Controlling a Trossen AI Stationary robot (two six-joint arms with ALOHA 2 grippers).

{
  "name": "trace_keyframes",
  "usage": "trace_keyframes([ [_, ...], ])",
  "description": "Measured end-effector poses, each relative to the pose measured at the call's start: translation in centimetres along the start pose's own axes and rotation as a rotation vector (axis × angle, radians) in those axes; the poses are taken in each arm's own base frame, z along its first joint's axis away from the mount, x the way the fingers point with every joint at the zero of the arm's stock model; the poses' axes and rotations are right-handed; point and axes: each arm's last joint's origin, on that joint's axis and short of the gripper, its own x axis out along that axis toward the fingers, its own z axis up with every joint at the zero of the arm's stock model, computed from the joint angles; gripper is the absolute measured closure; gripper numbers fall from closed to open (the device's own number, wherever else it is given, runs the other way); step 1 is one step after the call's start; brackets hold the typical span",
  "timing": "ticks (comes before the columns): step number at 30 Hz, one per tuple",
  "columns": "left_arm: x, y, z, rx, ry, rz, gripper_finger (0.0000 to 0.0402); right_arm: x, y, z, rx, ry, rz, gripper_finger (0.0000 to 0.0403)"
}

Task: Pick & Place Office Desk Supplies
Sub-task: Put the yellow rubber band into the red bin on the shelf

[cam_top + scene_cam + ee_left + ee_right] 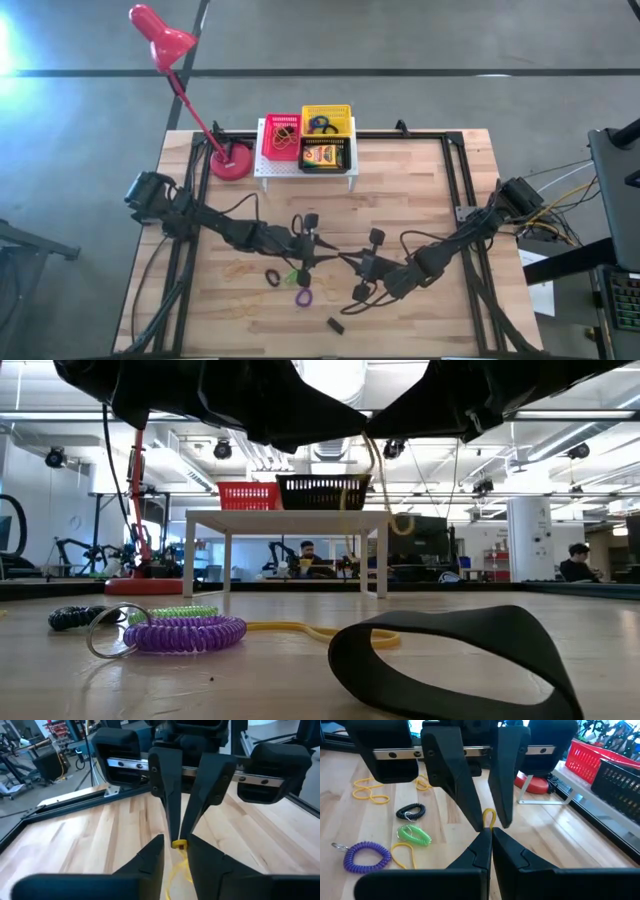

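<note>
Both arms have met nose to nose over the middle of the counter (420,190), and what they meet over is a single thin yellow rubber band (488,816). The left gripper (176,846) and the right gripper (488,832) face each other tip to tip, and only the right has its jaws drawn in tight on the little loop of band, while the left's are still a little open around it, held up off the wood between them. In the left wrist view the rest of the band trails down and away beneath the left arm's fingers; in the right wrist view a short loop of it stands up just above the pinch. So the band's long axis runs down across the line joining the two arms, and the right arm alone holds it so far. I would judge this to be a handover, and the next move turns on the right side letting go cleanly once the left has its hold; if both pull, the band stretches and may snap away. The other supplies lie on the counter just toward the near edge: a black coil loop (410,812), a green coil loop (414,834) and a purple coil loop (366,856) close together, more yellow bands (370,790) farther out, and a broad black band (450,655) nearer the right arm. At the far edge the red basket (281,137) and yellow basket (326,122) sit on a white stand, with a crayon box (324,155) in a dark bin beside them.
</note>
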Motion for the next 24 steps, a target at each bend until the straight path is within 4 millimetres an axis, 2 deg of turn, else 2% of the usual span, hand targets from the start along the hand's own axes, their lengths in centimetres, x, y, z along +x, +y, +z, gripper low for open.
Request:
trace_keyframes([
  [7,0.0,-0.1,-0.1,0.001,0.001,-0.006,0.0392,0.0,0.0,0.0,0.023,0.004,0.017,0.0394],
  [12,-0.2,-0.1,-0.2,0.009,0.034,0.0,0.0398,-0.4,-0.2,-0.5,-0.005,0.064,0.025,0.039],
  [16,-1.2,-0.1,0.6,0.033,0.133,0.067,0.0399,-1.2,-1.2,-0.9,0.092,0.154,-0.016,0.0364],
  [19,-2.7,0.0,2.6,0.072,0.225,0.163,0.04,-1.4,-2.1,-2.0,0.166,0.201,-0.133,0.0342],
  [22,-5.0,0.5,6.0,0.128,0.286,0.301,0.04,-1.3,-2.5,-2.4,0.269,0.121,-0.274,0.0325],
  [24,-6.6,1.5,8.4,0.173,0.314,0.408,0.0399,-1.2,-2.4,-2.7,0.277,0.077,-0.338,0.0318],
])
